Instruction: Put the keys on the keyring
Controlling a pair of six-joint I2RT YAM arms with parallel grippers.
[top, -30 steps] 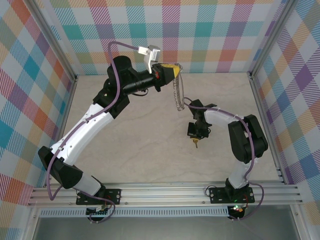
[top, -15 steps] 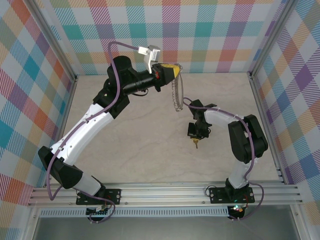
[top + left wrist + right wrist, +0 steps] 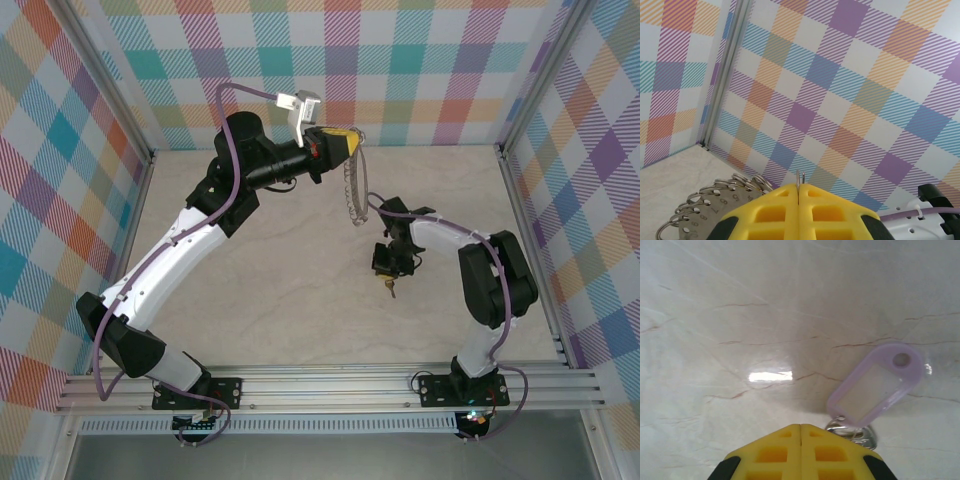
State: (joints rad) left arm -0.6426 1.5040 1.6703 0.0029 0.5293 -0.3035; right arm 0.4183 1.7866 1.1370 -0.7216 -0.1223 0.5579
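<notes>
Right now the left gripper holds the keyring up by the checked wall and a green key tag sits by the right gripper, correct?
The tag is pale lilac, not green, as the right wrist view shows beside the right gripper. The left gripper does hold the keyring up by the checked wall.

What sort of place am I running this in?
Probably a purpose-built robot test cell: plaid-printed walls enclose it, aluminium frame rails edge it, and the work surface is a marble-look tabletop.

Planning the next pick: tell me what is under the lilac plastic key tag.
Pale veined marble tabletop shows through the window of the lilac plastic key tag. Its silver ring disappears behind the right gripper; the rest is covered.
</notes>
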